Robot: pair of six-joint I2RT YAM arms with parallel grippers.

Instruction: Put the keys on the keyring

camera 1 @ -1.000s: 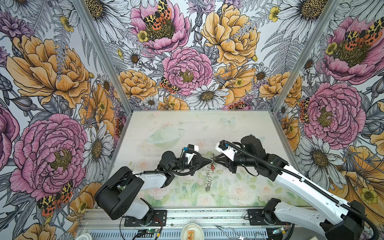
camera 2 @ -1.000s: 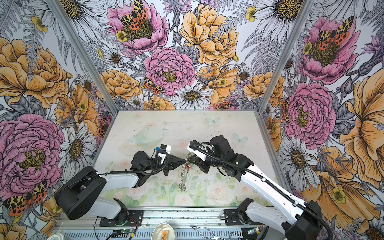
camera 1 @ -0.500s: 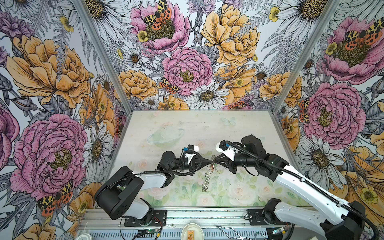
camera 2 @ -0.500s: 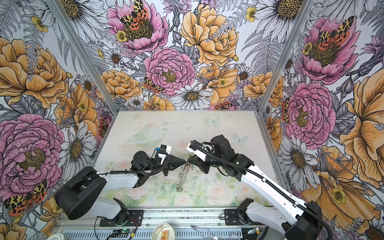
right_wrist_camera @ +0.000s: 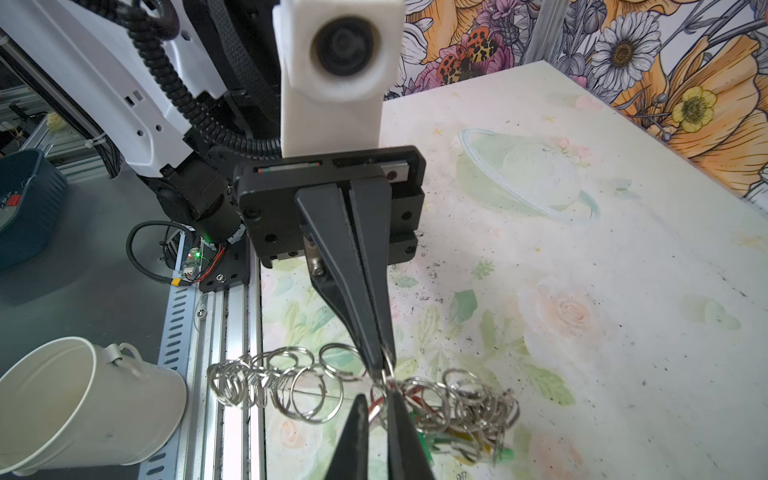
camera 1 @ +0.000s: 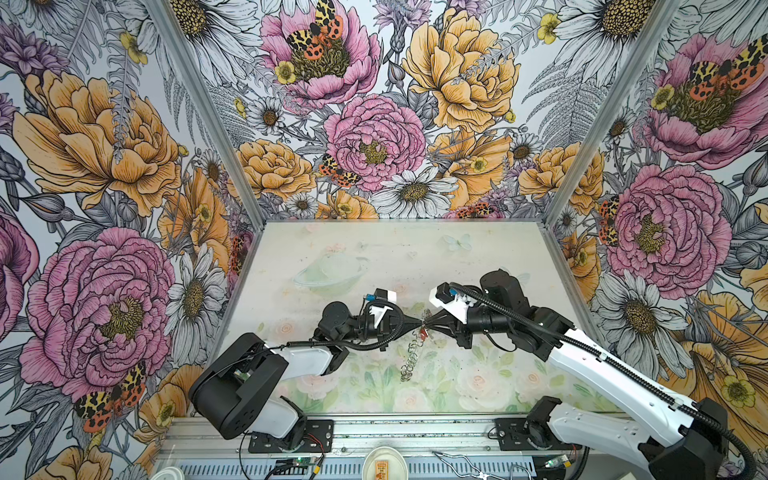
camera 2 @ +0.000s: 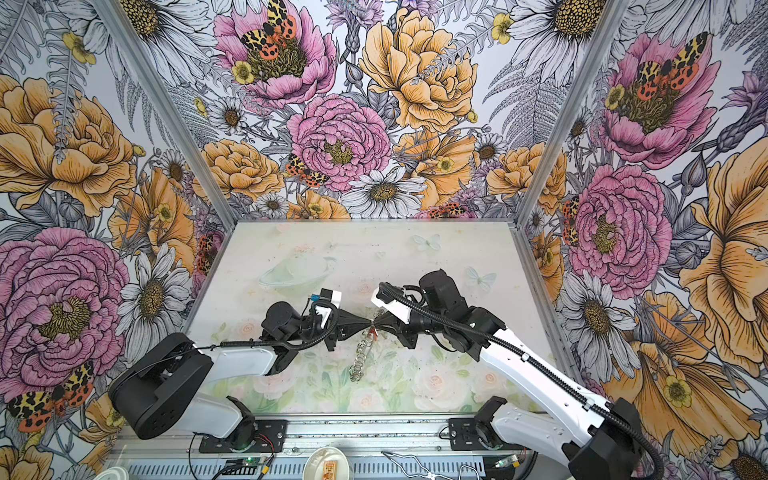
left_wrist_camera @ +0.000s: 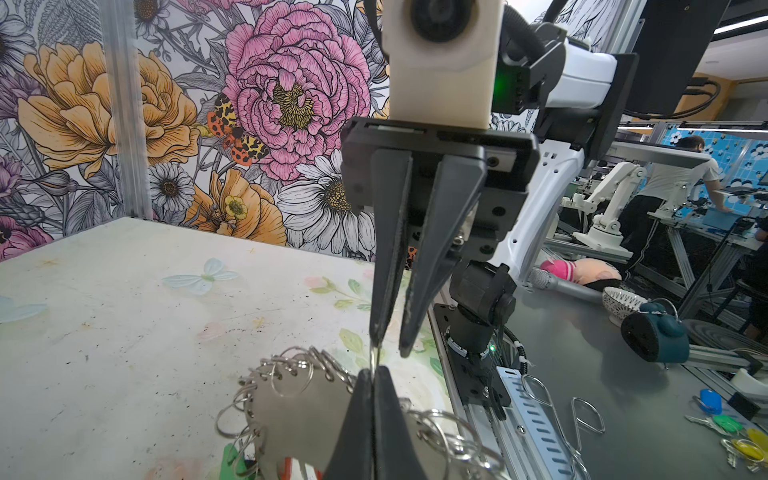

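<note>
1. In both top views you see the keyring (camera 1: pixel 411 357) only edge-on. It is a thin silvery strip hanging below the two end effectors, over the near middle of the table (camera 1: pixel 415 257). You cannot tell whether its lower end rests on the table.
2. In the left wrist view the frame edge cuts off part of the keyring's plate (left_wrist_camera: pixel 299 415), and your left end effector (left_wrist_camera: pixel 375 372) covers another part.
3. The keys (left_wrist_camera: pixel 230 457) show there only as slivers of green and red plastic, with their blades hidden. In the right wrist view they are a red, green and yellow tangle (right_wrist_camera: pixel 440 440) under the rings, too crowded to count.
4. The plate is flat, matte and grey-brown. Its fringe is shiny wire split rings (right_wrist_camera: pixel 307 386), round and overlapping. The fingers are black tapered wedges. The table is pale, printed with faded flowers and speckled dark.
5. Your left end effector is closed tight, its tips pinching what looks like a thin silver ring on the keyring's fringe.
6. The fingers of your right end effector (left_wrist_camera: pixel 392 345) stand a narrow gap apart, and one tip touches that same silver piece. You cannot tell whether they pinch anything.
7. Both arms reach inward from the near edge with their forearms high. The end effectors meet tip to tip above the table.
</note>
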